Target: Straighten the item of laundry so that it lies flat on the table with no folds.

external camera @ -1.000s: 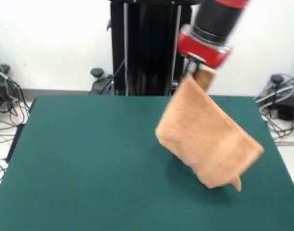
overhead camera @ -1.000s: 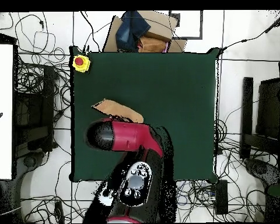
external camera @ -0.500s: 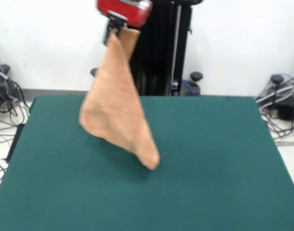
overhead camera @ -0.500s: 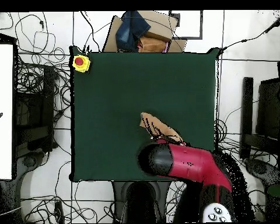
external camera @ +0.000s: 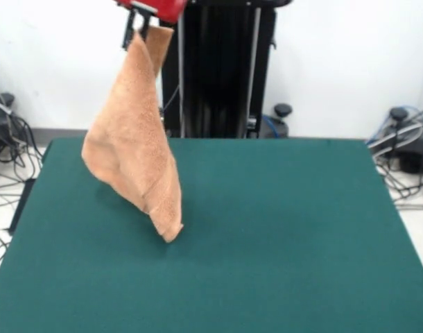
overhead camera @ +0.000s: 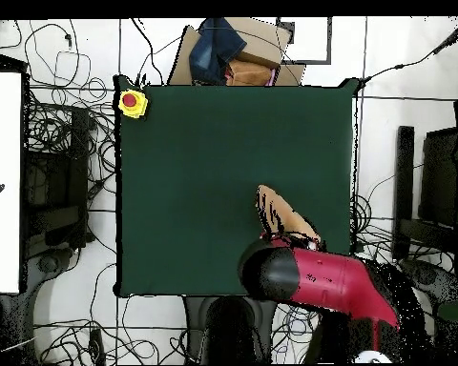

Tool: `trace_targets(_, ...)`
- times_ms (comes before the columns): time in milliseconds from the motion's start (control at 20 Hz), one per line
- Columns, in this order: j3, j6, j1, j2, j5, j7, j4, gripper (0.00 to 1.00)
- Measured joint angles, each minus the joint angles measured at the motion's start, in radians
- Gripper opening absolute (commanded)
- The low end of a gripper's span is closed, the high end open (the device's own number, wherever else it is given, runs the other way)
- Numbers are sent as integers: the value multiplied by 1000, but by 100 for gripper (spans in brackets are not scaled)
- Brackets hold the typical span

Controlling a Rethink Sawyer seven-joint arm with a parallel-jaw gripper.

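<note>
The orange-tan towel (external camera: 132,152) hangs folded from my gripper (external camera: 143,22) at the top left of the front view, high over the dark green table (external camera: 281,236). The gripper is shut on the towel's top corner. The towel's lowest tip (external camera: 171,234) reaches down close to the table top; I cannot tell if it touches. In the overhead view only a strip of towel (overhead camera: 281,217) shows beyond the red arm (overhead camera: 319,278), near the table's right part.
A yellow box with a red button (overhead camera: 132,102) sits at the table's far left corner in the overhead view. A cardboard box with dark cloth (overhead camera: 231,52) stands beyond the far edge. Cables lie on the floor around the table.
The arm has swung the hanging towel from the right side of the front view across to the left side, and slightly higher. The towel stays gripped by its corner.
</note>
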Motion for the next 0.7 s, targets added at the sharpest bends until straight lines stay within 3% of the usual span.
trace_targets(350, -10, -53, 189, 95, 55, 39, -35, 0)
trace_targets(450, -19, -107, 271, 164, 108, 86, -63, 0)
trace_targets(700, -20, -207, 358, 270, 207, 173, -103, 0)
